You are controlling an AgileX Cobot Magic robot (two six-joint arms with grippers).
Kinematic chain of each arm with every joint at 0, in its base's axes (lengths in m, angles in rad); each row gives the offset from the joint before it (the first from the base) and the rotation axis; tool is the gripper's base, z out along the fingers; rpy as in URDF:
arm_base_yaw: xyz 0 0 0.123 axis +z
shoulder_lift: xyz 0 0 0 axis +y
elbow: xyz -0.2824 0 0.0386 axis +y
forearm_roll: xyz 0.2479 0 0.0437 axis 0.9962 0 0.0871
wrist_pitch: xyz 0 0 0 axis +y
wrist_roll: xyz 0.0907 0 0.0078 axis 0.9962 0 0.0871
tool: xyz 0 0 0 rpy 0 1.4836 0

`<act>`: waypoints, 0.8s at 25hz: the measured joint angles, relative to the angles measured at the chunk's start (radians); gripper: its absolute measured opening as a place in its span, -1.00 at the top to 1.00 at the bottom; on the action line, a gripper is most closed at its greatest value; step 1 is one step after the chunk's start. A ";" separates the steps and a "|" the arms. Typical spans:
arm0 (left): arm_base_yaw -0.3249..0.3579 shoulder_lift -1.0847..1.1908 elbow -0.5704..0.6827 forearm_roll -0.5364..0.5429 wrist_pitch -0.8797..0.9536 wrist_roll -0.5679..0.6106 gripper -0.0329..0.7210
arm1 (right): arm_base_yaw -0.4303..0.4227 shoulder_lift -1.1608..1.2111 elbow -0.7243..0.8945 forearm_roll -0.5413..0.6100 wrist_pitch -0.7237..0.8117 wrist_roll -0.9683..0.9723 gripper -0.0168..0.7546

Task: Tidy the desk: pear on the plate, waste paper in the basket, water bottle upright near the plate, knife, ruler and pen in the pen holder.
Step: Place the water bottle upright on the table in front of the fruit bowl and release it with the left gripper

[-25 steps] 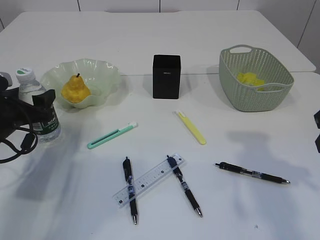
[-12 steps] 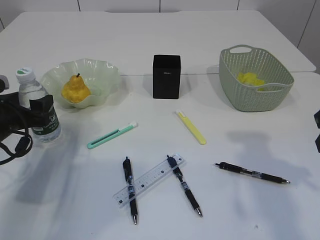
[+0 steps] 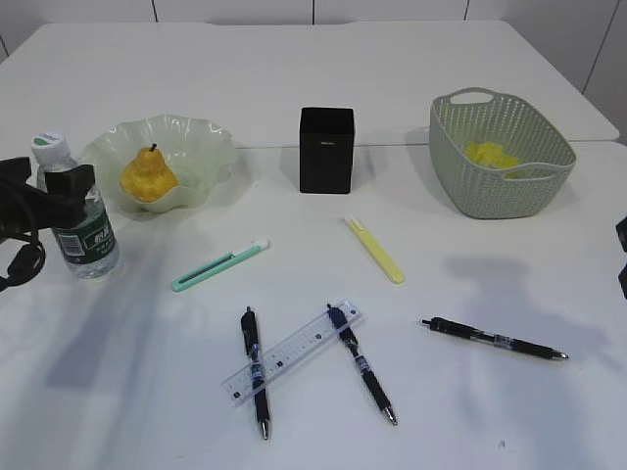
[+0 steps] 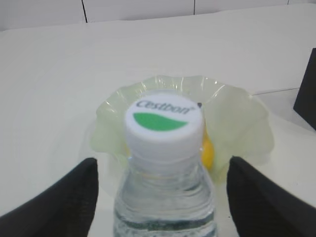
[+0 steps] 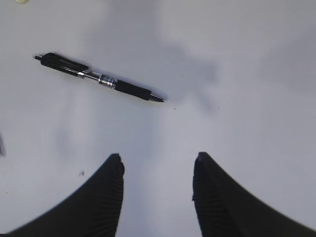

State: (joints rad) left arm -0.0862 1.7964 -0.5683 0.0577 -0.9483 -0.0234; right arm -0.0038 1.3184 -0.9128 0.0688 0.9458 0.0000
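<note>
The water bottle point(image 3: 86, 235) stands upright on the desk point(image 3: 470, 421), left of the plate point(image 3: 201, 147) that holds the pear point(image 3: 147, 176). My left gripper point(image 4: 163, 170) is open at its neck, with a gap between each finger point(image 4: 74, 197) and the bottle point(image 4: 164, 202). Waste paper point(image 3: 490, 155) lies in the basket point(image 3: 509, 201). A green knife point(image 3: 218, 266), a yellow knife point(image 3: 373, 250), the ruler point(image 3: 294, 352) and three pens point(image 3: 495, 339) lie in front of the pen holder point(image 3: 326, 149). My right gripper point(image 5: 158, 163) hangs open over bare desk near one pen point(image 5: 98, 78).
The ruler lies across two of the pens point(image 3: 255, 372), point(image 3: 361, 362) at the front middle. The pen holder's edge point(image 4: 307, 89) shows at the right of the left wrist view. A second table stands behind the desk.
My left gripper has opened wider, let go of the bottle and risen from its label to its neck. The bottle stays upright. The right arm has not moved.
</note>
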 joint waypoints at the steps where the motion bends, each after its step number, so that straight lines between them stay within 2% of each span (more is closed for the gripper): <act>1: 0.000 -0.012 0.000 0.000 0.016 0.000 -0.63 | 0.000 0.000 0.000 0.000 0.000 0.000 0.05; 20: 0.000 -0.311 0.007 0.000 0.259 0.014 -0.64 | 0.000 0.000 0.000 -0.001 0.000 -0.022 0.05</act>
State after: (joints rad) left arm -0.0862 1.4854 -0.5610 0.0577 -0.6894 -0.0091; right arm -0.0038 1.3184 -0.9128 0.0674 0.9458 -0.0222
